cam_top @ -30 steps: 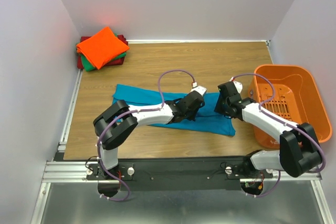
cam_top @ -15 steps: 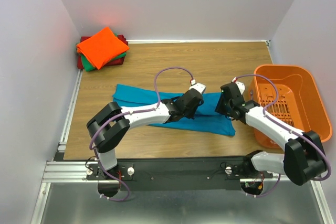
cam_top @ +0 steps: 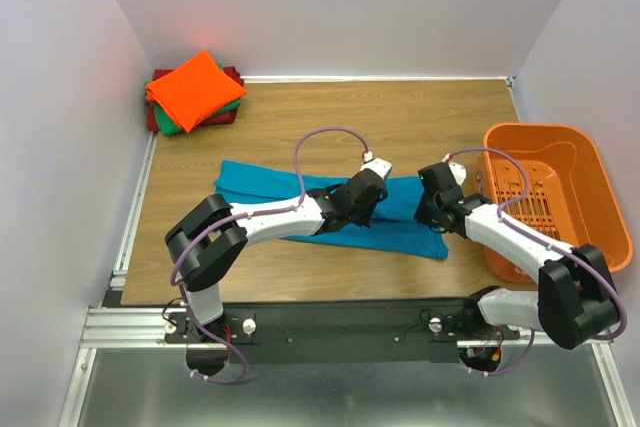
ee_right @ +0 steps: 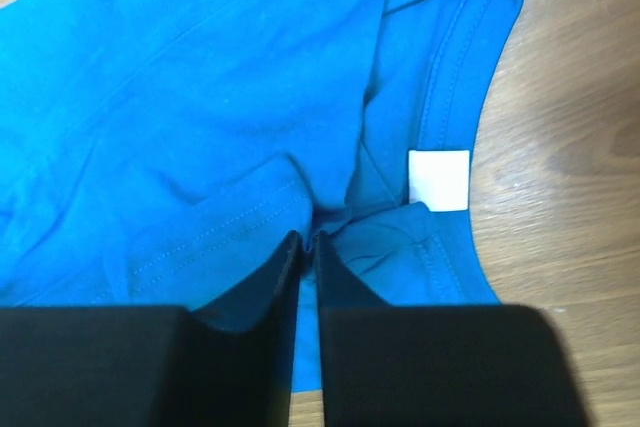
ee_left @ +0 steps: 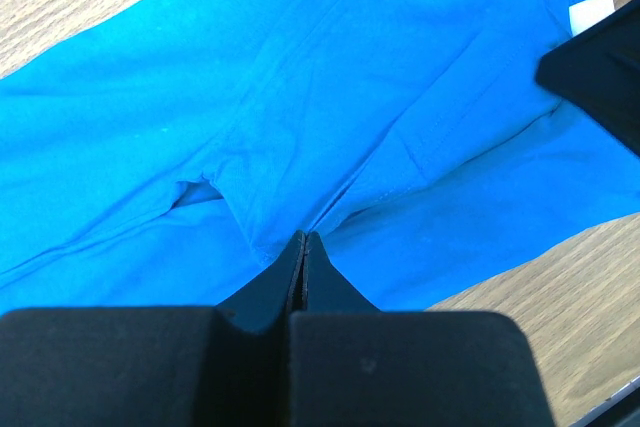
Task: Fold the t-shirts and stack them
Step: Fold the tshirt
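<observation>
The teal-blue t-shirt (cam_top: 260, 185) lies folded lengthwise across the middle of the wooden table. My left gripper (cam_top: 372, 205) is just above its middle. In the left wrist view its jaws (ee_left: 303, 239) are shut, with cloth (ee_left: 350, 67) creased at the tips. My right gripper (cam_top: 428, 212) is at the shirt's right end. Its jaws (ee_right: 308, 239) are pinched on a pucker of teal cloth (ee_right: 200, 77) beside the collar and the white label (ee_right: 439, 179). The folded orange shirt (cam_top: 193, 87) tops the green (cam_top: 172, 127) and dark red (cam_top: 232, 75) ones at the far left corner.
An orange slotted plastic basket (cam_top: 560, 197) stands at the table's right edge, close to the right arm. White walls close in the table on three sides. The right gripper's black body (ee_left: 600, 67) shows in the left wrist view's upper right.
The left arm's elbow has swung out to the left, and the right arm has shifted a little. Both grippers stay on or just above the teal shirt, which has hardly moved.
</observation>
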Robot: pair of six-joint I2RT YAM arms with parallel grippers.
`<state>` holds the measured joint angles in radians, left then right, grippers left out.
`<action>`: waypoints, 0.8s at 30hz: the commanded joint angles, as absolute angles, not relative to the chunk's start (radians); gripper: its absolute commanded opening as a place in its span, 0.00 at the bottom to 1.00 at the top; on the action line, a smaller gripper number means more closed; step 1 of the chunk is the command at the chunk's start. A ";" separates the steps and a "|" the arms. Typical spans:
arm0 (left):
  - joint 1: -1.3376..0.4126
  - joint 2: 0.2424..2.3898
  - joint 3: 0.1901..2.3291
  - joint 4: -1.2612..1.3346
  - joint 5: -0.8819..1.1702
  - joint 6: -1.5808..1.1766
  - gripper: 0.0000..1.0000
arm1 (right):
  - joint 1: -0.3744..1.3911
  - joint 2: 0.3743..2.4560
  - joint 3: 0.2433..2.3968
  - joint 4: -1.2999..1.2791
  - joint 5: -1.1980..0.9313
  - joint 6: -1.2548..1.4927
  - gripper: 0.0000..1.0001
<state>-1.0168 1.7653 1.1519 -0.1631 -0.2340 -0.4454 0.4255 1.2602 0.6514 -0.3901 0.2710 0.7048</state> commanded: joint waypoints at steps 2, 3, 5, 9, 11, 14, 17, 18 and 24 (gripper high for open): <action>-1.022 1.736 1.169 -0.161 -0.232 -0.439 0.00 | 0.426 1.227 0.667 -0.397 0.293 0.709 0.06; -1.022 1.733 1.169 -0.163 -0.232 -0.437 0.00 | 0.426 1.220 0.667 -0.403 0.293 0.707 0.04; -1.023 1.732 1.167 -0.163 -0.230 -0.437 0.00 | 0.425 1.195 0.669 -0.413 0.290 0.707 0.02; -1.022 1.733 1.163 -0.164 -0.229 -0.434 0.00 | 0.426 1.157 0.672 -0.449 0.287 0.709 0.01; -1.022 1.733 1.157 -0.164 -0.227 -0.436 0.00 | 0.426 1.143 0.670 -0.463 0.285 0.712 0.01; -1.022 1.727 1.146 -0.158 -0.226 -0.442 0.00 | 0.426 1.103 0.664 -0.486 0.287 0.718 0.01; -1.022 1.724 1.143 -0.156 -0.216 -0.443 0.00 | 0.426 1.088 0.657 -0.500 0.276 0.722 0.01; -1.022 1.724 1.141 -0.158 -0.215 -0.446 0.00 | 0.426 1.086 0.655 -0.502 0.273 0.726 0.01; -1.022 1.720 1.105 -0.130 -0.180 -0.451 0.00 | 0.425 1.069 0.600 -0.503 0.236 0.759 0.09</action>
<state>-1.0168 1.7504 1.1404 -0.1566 -0.2211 -0.4458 0.4255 1.0859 0.6399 -0.4652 0.2646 0.7181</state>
